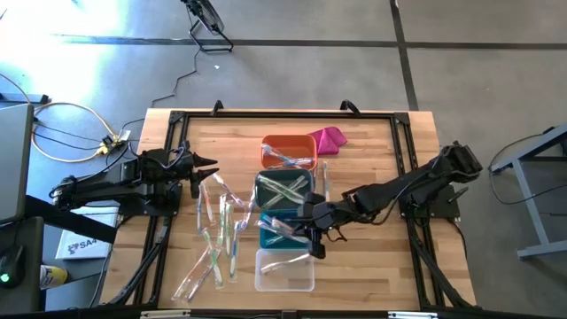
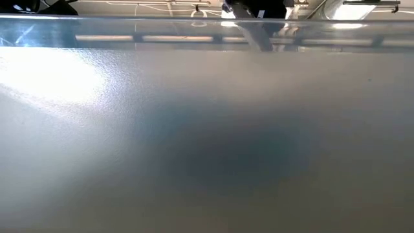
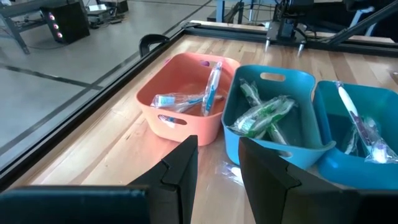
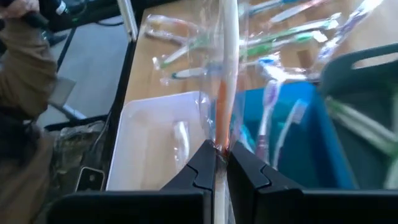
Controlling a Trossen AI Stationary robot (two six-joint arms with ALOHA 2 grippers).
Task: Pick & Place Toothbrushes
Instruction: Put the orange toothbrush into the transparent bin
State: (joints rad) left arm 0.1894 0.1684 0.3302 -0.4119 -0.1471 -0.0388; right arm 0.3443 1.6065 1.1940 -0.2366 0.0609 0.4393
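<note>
Closest to my right wrist camera, the right gripper (image 4: 219, 163) has its two dark fingers pinched tight on a wrapped toothbrush (image 4: 225, 74) with a white handle and an orange patch near the grip, held on end over the seam between the clear bin (image 4: 155, 146) and the teal bin (image 4: 292, 134). From overhead I see that gripper (image 1: 315, 232) reaching in from the right across the row of four bins down the middle of the wooden table (image 1: 376, 266): orange bin (image 1: 289, 151) farthest, dark teal bin (image 1: 283, 190) next, then teal, then clear nearest. Each coloured bin already has a few toothbrushes in it. On the left, my left gripper (image 1: 209, 167) waits above the table's far-left part, fingers partly apart and holding nothing. More loose toothbrushes (image 1: 217, 232) lie scattered on the wood left of the bins. Beside the orange bin sits a magenta cloth (image 1: 328, 137).
</note>
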